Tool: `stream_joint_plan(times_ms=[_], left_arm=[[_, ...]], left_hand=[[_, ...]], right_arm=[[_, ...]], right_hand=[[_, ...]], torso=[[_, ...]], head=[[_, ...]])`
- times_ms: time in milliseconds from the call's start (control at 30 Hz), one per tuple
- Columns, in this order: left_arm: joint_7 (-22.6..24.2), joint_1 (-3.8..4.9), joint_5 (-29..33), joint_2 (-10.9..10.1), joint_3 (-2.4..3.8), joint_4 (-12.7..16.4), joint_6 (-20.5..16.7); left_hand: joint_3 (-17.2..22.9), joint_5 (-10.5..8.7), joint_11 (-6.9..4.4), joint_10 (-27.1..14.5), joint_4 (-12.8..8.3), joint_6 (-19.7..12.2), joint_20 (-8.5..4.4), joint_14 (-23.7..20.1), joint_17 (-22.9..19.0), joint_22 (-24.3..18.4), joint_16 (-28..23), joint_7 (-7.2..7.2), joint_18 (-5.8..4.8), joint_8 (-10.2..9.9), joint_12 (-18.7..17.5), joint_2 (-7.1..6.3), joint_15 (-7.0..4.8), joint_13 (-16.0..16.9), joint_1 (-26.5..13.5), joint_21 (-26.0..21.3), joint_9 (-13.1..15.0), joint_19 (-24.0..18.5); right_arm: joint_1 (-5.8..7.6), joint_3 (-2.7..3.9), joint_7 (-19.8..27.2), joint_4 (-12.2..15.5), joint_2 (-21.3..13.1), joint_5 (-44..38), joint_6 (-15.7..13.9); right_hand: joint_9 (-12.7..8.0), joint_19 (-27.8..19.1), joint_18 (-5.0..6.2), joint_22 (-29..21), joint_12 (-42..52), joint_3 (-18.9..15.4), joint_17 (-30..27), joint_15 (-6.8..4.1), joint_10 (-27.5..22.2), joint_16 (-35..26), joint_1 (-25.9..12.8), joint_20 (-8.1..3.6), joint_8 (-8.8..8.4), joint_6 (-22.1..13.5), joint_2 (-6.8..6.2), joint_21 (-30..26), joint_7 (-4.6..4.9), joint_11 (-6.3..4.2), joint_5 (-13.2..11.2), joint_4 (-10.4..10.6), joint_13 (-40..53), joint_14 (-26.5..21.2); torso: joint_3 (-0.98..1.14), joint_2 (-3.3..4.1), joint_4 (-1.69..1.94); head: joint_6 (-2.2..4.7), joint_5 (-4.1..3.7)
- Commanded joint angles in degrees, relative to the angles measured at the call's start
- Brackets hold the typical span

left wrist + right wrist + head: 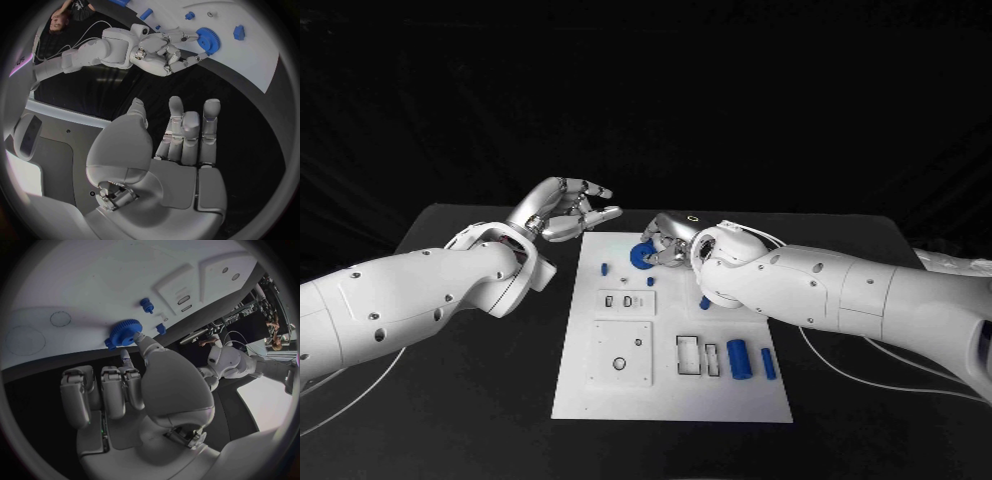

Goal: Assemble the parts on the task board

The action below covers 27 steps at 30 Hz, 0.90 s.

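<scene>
Blue gear (642,256) pinched by right robot hand (671,240) over task board (733,395); left robot hand (570,210) empty, fingers apart.

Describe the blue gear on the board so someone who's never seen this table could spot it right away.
Find the white task board in the middle of the black table, then look to its far edge, where the right hand reaches in. The blue gear sits at that hand's fingertips. It is a round, toothed wheel, the largest blue piece there, unlike the small pegs beside it.

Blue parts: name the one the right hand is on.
The blue gear at the board's far edge; right hand pinches it, others lie untouched.
</scene>
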Motion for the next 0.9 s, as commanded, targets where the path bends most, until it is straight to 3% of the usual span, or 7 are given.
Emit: stream_joint_plan(times_ms=[33, 267, 900], left_arm=[[0.52, 0.08, -0.13, 0.10, 0.06, 0.10, 0.12], [0.54, 0.08, -0.13, 0.27, 0.06, -0.06, 0.21], [0.50, 0.08, -0.14, 0.30, 0.06, -0.11, 0.20]], left_hand=[[-0.15, -0.33, -0.02, 0.25, -0.09, 0.39, 0.06, -0.37, 0.06, 0.06, -0.20, 0.08, 0.37, -0.37, -0.20, 0.53, -0.04, -0.07, 0.13, -0.36, -0.07, -0.35], [-0.22, -0.33, -0.02, 0.28, -0.09, 0.43, 0.06, -0.33, 0.11, 0.18, -0.18, 0.08, 0.34, -0.44, -0.21, 0.59, -0.04, -0.07, 0.18, -0.31, -0.07, -0.22], [-0.22, -0.33, -0.02, 0.28, -0.09, 0.43, 0.06, -0.33, 0.11, 0.18, -0.18, 0.08, 0.34, -0.44, -0.21, 0.59, -0.04, -0.07, 0.18, -0.31, -0.07, -0.22]], right_arm=[[-0.02, 0.00, 0.78, 0.53, -0.31, -0.70, -1.90], [-0.02, -0.01, 1.36, 1.49, -0.93, -0.54, -2.26], [-0.05, -0.01, 0.28, 1.57, -0.85, -0.91, 0.28]], right_hand=[[0.16, 6.00, -0.81, 15.06, 0.23, 0.15, 15.07, -0.48, 5.99, 0.23, -0.59, -0.31, 0.57, 1.37, -0.02, 0.26, -0.17, -0.65, -0.34, -0.38, 15.07, 6.18], [0.53, 6.00, -0.81, 15.06, 0.23, 0.49, 15.07, -1.01, 5.99, 0.23, -0.83, -0.78, 1.71, 5.45, 0.29, 0.26, -1.00, -1.42, -1.12, -0.43, 15.07, 6.18], [0.53, 6.00, -0.81, 15.06, 0.23, 0.75, 15.07, -1.28, 5.99, 0.23, -0.76, -1.05, 1.85, 6.95, 0.44, 0.26, -1.30, -1.74, -1.17, -0.61, 15.07, 6.18]], torso=[[0.00, -0.02, -0.06], [-0.02, -0.04, -0.09], [-0.08, -0.08, -0.03]], head=[[0.02, -0.05], [-0.01, -0.08], [-0.07, -0.18]])
